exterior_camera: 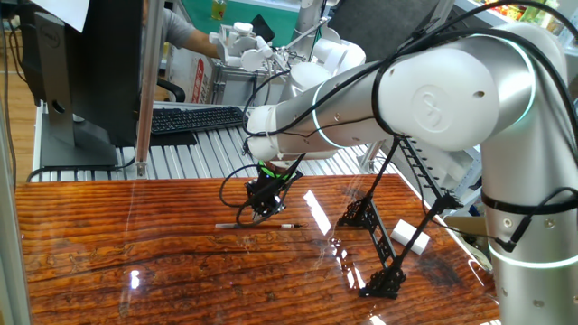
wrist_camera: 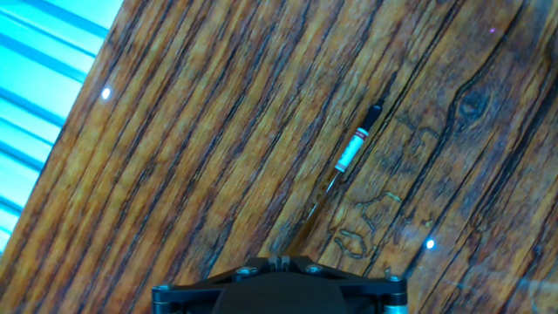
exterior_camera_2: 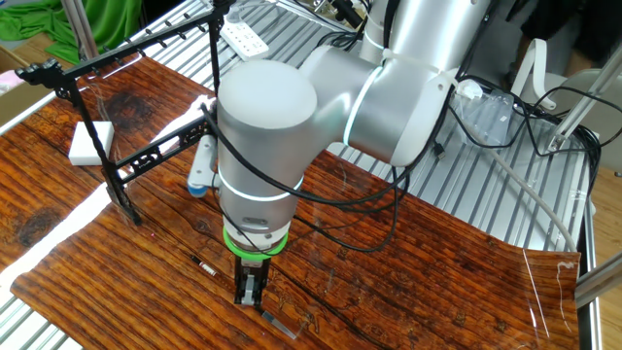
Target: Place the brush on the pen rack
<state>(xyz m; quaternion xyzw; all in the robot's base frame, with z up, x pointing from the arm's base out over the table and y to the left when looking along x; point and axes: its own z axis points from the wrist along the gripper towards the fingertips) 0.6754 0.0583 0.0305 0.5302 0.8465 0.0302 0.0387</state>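
Observation:
The brush (wrist_camera: 353,150) is a thin dark stick with a pale banded ferrule, lying across the wood-grain table (exterior_camera: 135,262). One end runs under my gripper (wrist_camera: 279,258), which is shut and empty above the brush. In one fixed view the gripper (exterior_camera: 262,215) points straight down onto the brush (exterior_camera: 237,225) near the table's middle. In the other fixed view the brush's ends (exterior_camera_2: 205,265) stick out either side of the gripper (exterior_camera_2: 251,299). The pen rack (exterior_camera: 377,246), a long black frame with lattice feet, stands to the right, apart from the brush. It shows as pen rack (exterior_camera_2: 155,154) at the upper left in the other fixed view.
A white block (exterior_camera: 409,236) lies by the rack, also seen as white block (exterior_camera_2: 90,143). A keyboard (exterior_camera: 194,117) and a monitor stand on the metal slats behind the table. A white power strip lies on the slats. Cables hang around the arm.

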